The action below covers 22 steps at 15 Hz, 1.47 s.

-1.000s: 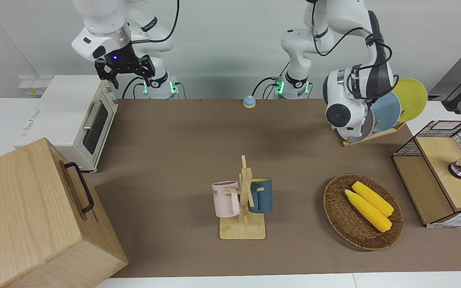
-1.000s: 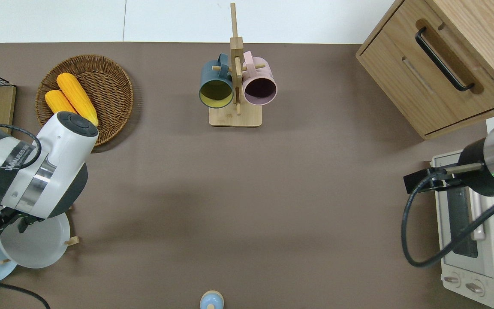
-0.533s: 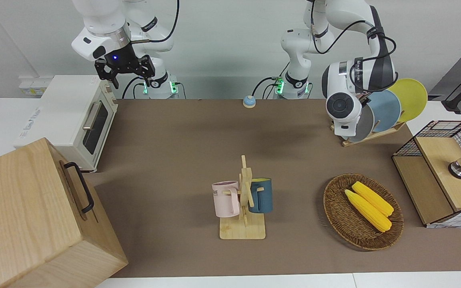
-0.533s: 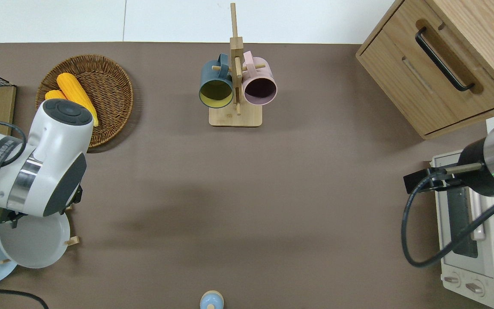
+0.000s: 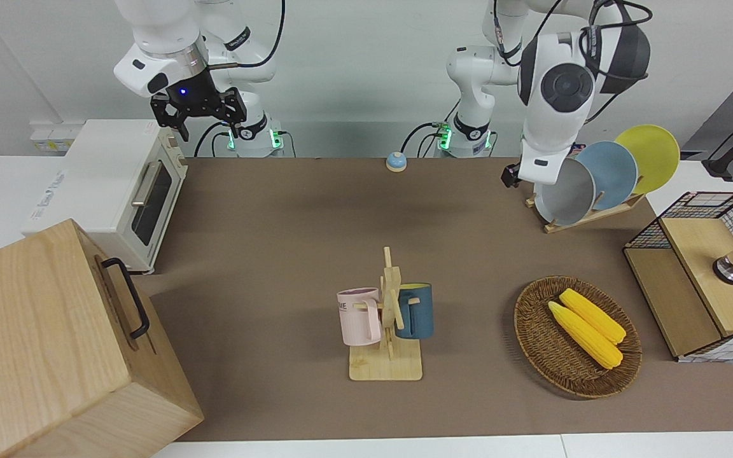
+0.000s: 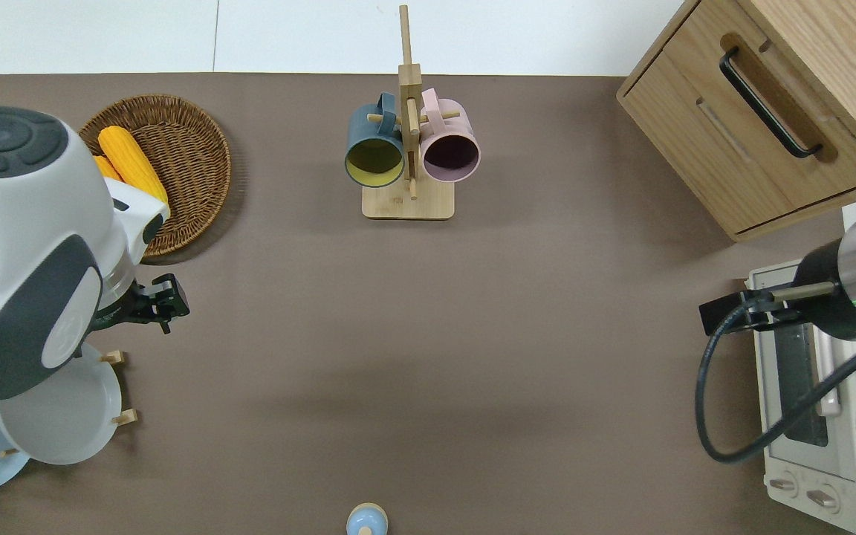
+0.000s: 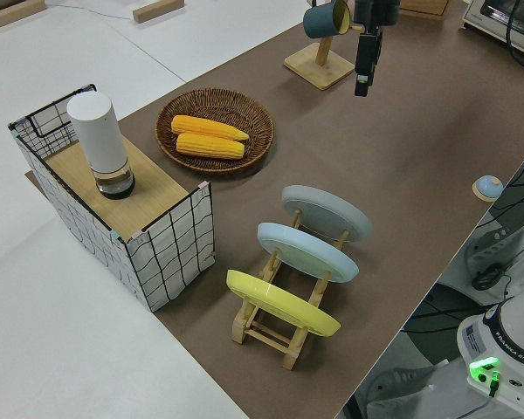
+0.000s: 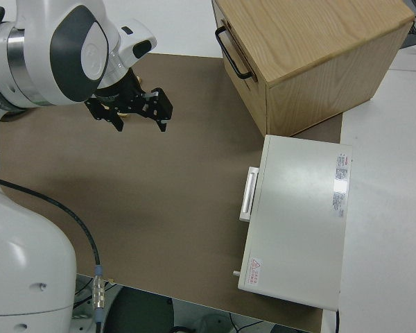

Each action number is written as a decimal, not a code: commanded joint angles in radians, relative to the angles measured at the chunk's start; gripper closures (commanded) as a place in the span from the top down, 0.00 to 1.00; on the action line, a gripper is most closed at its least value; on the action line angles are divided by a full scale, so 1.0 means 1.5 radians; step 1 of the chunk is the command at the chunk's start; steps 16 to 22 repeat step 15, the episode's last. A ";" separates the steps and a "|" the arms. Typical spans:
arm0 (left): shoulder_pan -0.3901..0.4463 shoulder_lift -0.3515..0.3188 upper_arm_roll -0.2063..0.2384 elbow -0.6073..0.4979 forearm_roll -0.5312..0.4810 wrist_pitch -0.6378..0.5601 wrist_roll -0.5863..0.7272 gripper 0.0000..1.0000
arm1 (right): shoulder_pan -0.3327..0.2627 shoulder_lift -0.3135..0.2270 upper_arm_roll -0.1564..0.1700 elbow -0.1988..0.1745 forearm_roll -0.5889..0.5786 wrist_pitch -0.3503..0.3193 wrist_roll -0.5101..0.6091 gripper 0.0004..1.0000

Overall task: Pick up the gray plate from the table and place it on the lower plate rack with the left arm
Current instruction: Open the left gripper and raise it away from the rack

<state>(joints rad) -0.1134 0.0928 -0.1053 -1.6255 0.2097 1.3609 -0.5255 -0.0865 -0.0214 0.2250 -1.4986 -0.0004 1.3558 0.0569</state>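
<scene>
Three plates stand in the rack (image 7: 284, 327) on the table (image 5: 290, 222): yellow (image 7: 281, 302), blue (image 7: 307, 251), and the gray plate (image 7: 326, 213) in the slot nearest the table's middle. Left gripper (image 6: 164, 301), raised over bare table beside the rack, empty; fingers fully open. Right arm parked.

A plain white wall (image 5: 354, 57) rises where the robots stand. The long bench (image 5: 290, 254) is covered in matte brown with white edges. At the right arm's end sit a wooden cabinet (image 5: 55, 343) with a black handle and a white toaster oven (image 5: 112, 191). Lighting is even, and shadows are soft.
</scene>
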 commanded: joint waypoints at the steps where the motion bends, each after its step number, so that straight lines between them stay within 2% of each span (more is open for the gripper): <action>1: 0.010 -0.034 0.015 0.013 -0.087 0.059 0.127 0.98 | -0.009 -0.003 0.004 0.004 0.002 -0.010 -0.002 0.99; 2: 0.015 -0.042 0.020 0.015 -0.105 0.061 0.179 0.98 | -0.009 -0.003 0.004 0.004 0.002 -0.010 -0.002 0.99; 3: 0.013 -0.050 0.038 0.014 -0.121 0.072 0.223 0.98 | -0.010 -0.003 0.004 0.004 0.002 -0.010 -0.002 0.99; 6: 0.013 -0.052 0.087 0.014 -0.187 0.114 0.276 0.98 | -0.009 -0.003 0.004 0.004 0.002 -0.010 -0.002 0.99; 9: 0.014 -0.050 0.108 0.011 -0.213 0.128 0.288 0.99 | -0.009 -0.003 0.004 0.004 0.002 -0.010 -0.002 0.99; 12: 0.012 -0.048 0.110 0.009 -0.204 0.128 0.279 1.00 | -0.009 -0.003 0.004 0.004 0.002 -0.010 -0.002 0.99; 14: 0.011 -0.047 0.110 0.009 -0.172 0.128 0.275 1.00 | -0.009 -0.003 0.004 0.004 0.002 -0.010 -0.002 0.99; 22: 0.012 -0.046 0.109 0.007 -0.177 0.128 0.267 1.00 | -0.010 -0.003 0.004 0.004 0.002 -0.010 -0.002 0.99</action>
